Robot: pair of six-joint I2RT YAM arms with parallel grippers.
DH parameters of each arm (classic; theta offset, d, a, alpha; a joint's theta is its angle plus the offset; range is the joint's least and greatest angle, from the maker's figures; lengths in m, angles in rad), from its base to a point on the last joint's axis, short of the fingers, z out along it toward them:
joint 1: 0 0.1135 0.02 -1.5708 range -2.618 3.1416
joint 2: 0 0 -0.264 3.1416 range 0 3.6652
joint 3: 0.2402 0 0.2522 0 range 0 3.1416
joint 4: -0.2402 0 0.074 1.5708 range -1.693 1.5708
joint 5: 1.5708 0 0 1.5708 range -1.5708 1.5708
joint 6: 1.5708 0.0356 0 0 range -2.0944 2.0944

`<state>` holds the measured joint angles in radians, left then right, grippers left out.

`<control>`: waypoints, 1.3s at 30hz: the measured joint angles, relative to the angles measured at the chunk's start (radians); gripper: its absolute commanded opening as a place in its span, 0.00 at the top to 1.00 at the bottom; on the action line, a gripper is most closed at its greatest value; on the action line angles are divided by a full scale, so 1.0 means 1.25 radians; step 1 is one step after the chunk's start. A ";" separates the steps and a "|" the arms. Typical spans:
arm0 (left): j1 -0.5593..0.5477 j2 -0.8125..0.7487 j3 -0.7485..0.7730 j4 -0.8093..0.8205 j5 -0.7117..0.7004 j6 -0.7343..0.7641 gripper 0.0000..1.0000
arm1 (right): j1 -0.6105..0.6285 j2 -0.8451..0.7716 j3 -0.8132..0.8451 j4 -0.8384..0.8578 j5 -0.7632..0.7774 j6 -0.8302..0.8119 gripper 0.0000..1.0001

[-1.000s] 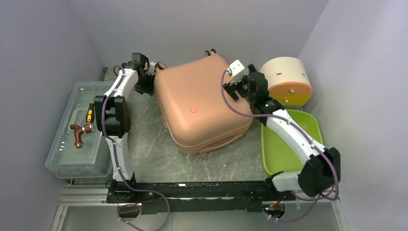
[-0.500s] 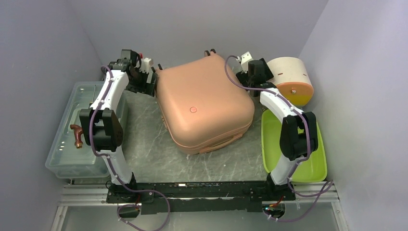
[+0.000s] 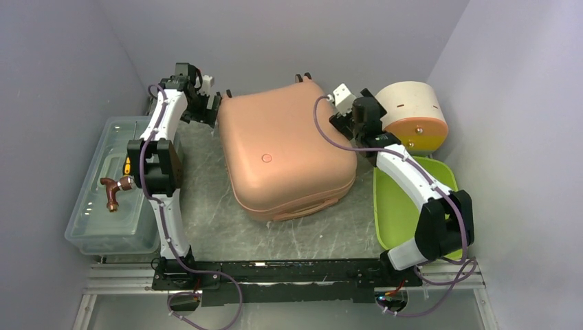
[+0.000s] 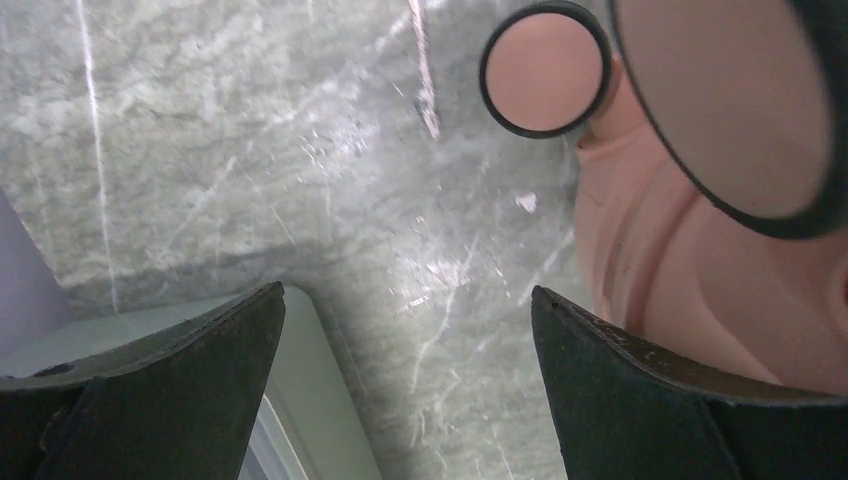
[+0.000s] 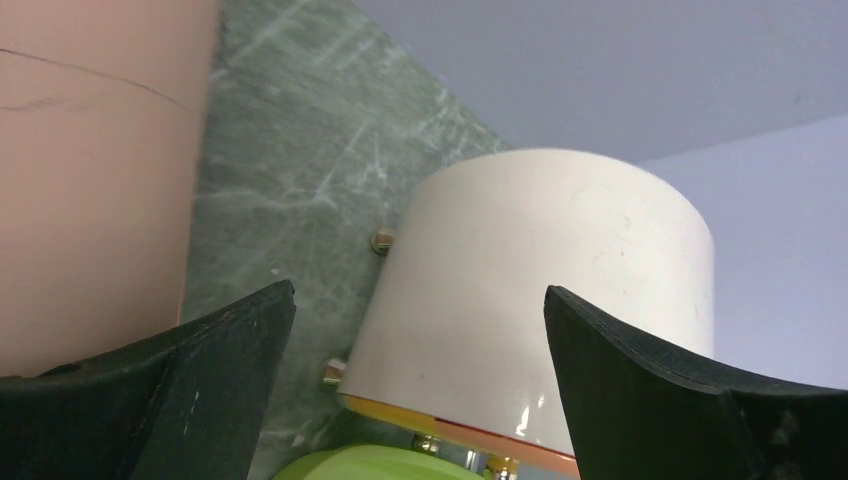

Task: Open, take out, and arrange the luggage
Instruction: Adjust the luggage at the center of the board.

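**Closed case, both arms at its far corners.** One salmon-pink hard-shell suitcase (image 3: 285, 155) lies flat and shut on the grey marbled tabletop (image 3: 206, 206). The left gripper (image 4: 405, 305) hovers off the suitcase's far-left corner, beside two black-rimmed pink wheels (image 4: 545, 68), jaws wide and empty. The right gripper (image 5: 420, 300) hovers off its far-right corner, equally wide and empty, facing one cream cylinder (image 3: 411, 110). One lime-green tray (image 3: 402, 199) lies right of the suitcase and one clear plastic bin (image 3: 103, 220) left.

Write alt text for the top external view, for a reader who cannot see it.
The closed salmon-pink luggage lies flat on the table, the open left gripper at its far left corner, the open right gripper at its far right, neither holding it. A clear bin sits left, a lime-green tray and cream drum right.
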<state>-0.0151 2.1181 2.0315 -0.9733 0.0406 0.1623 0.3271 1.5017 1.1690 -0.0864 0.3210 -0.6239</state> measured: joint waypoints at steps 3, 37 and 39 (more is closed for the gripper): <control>0.006 0.043 0.057 -0.008 -0.011 0.000 0.01 | 0.039 -0.026 -0.013 -0.017 -0.014 -0.016 0.00; -0.096 0.168 0.203 0.063 -0.054 0.100 0.01 | 0.301 -0.136 -0.063 -0.060 -0.555 0.055 0.00; -0.124 0.175 0.210 0.059 -0.059 0.083 0.01 | 0.289 -0.150 -0.067 -0.059 -0.565 0.076 0.00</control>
<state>-0.1696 2.3367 2.2944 -0.8993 -0.0330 0.2661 0.6880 1.3144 1.0859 -0.1600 -0.3851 -0.5293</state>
